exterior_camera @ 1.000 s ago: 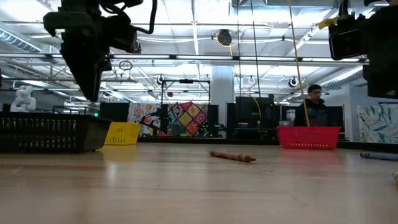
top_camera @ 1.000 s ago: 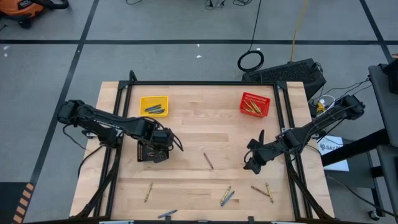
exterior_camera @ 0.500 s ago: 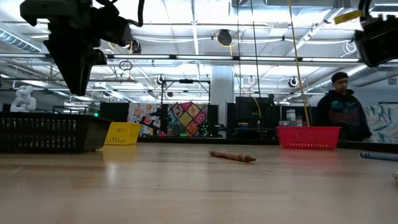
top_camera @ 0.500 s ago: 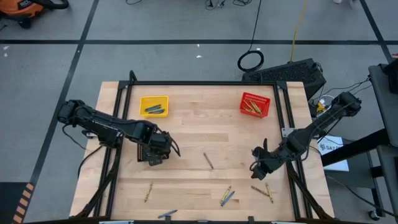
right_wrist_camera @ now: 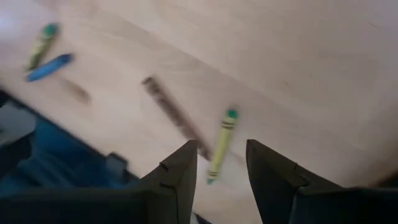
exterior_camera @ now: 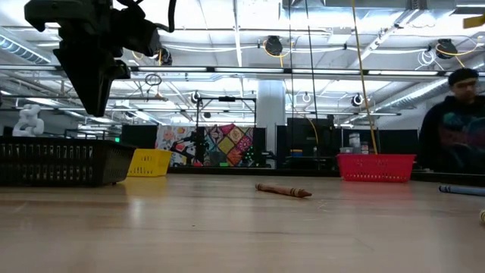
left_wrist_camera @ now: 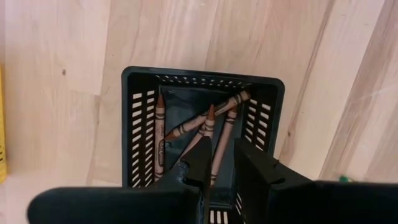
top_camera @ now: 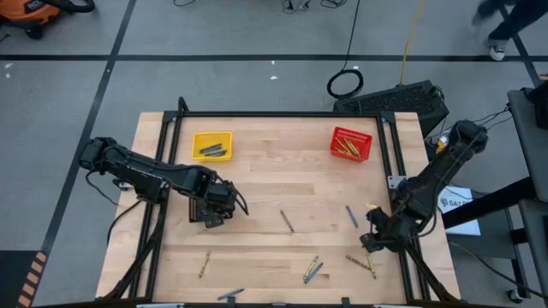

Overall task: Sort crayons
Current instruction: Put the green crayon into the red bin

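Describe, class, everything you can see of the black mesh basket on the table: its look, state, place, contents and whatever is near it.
The black basket is a small rectangular bin, plastic by its look, with slotted mesh walls and an open top. It sits upright on the bare wooden table, on its left half, below the yellow basket in the high view. Inside lie several brown crayons, leaning across one another. The left hand hovers directly over it, fingers slightly apart, touching nothing visible.
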You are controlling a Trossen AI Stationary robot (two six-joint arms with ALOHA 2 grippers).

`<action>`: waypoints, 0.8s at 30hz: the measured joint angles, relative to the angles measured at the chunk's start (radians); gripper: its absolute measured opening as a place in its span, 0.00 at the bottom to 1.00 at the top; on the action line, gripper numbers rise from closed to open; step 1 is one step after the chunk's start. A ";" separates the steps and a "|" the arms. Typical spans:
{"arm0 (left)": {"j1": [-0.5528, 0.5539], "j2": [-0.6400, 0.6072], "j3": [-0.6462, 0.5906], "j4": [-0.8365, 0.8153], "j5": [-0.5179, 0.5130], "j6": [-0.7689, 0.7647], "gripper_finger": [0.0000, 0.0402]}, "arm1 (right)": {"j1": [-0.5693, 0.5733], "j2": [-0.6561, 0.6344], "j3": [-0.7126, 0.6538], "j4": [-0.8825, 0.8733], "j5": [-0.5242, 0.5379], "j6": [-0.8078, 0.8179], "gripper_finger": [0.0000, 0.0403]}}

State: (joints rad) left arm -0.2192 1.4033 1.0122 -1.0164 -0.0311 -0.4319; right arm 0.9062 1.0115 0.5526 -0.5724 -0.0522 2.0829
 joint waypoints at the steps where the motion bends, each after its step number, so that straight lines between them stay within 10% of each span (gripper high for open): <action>1: 0.000 0.000 0.000 0.000 0.000 0.000 0.16 | 0.014 0.000 0.000 -0.007 0.003 0.023 0.31; 24: 0.000 0.000 0.000 0.004 0.000 0.002 0.16 | 0.143 0.263 0.120 0.063 0.132 0.153 0.31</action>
State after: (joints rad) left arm -0.2192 1.4036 1.0122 -1.0122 -0.0311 -0.4299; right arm 1.0489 1.2748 0.6724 -0.5091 0.0799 2.2354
